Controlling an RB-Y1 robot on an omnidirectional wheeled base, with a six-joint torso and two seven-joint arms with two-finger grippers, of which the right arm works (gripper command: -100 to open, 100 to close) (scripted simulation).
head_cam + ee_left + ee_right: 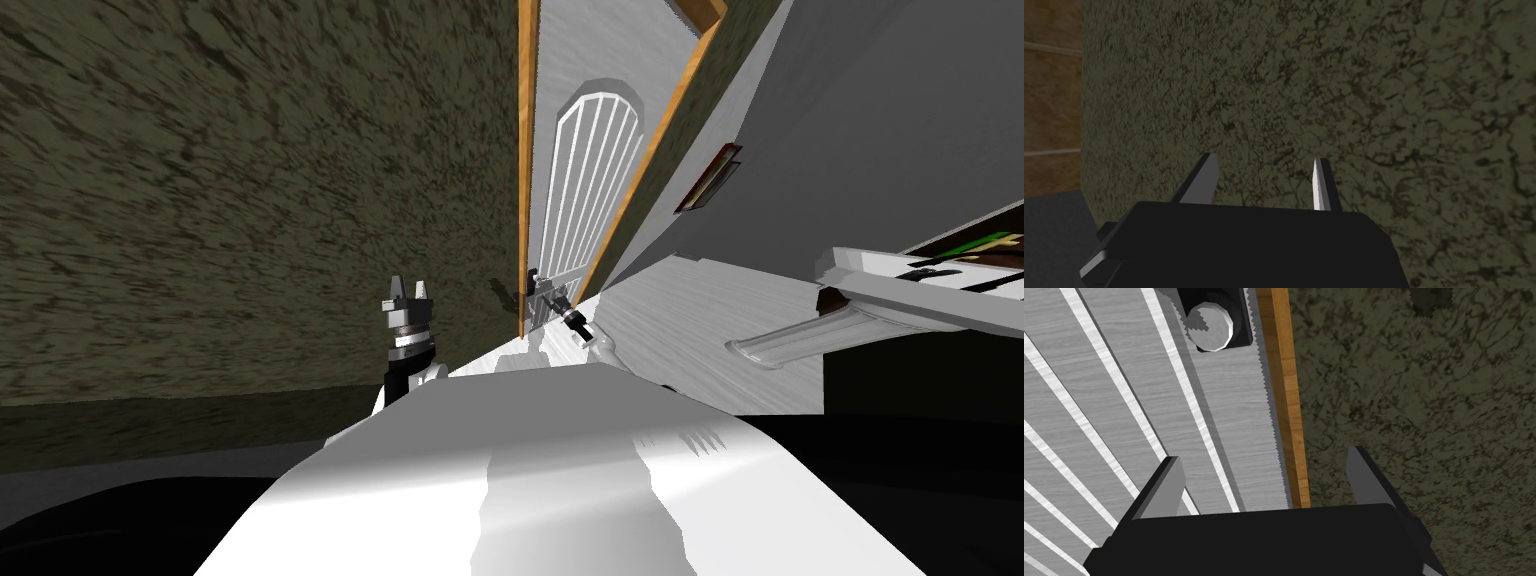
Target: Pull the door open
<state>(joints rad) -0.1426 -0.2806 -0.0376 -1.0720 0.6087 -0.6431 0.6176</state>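
Observation:
A grey door [590,190] with raised white ribs sits in an orange wooden frame [524,200]. In the right wrist view its round grey knob [1210,330] sits on a dark plate close to the door's edge, beside the wooden frame [1286,413]. My right gripper [1266,480] is open, a short way from the knob and touching nothing, its fingers straddling the door's edge and the frame. The head view shows the right gripper [546,294] at the door's handle side. My left gripper [408,292] is raised in front of the mottled olive wall [1349,100], open and empty.
The olive wall [250,200] runs along the left of the doorway. On the right are a grey wall with a small framed picture [708,180] and a white piece of furniture with a curved bracket [900,300]. Black areas lie beneath that furniture.

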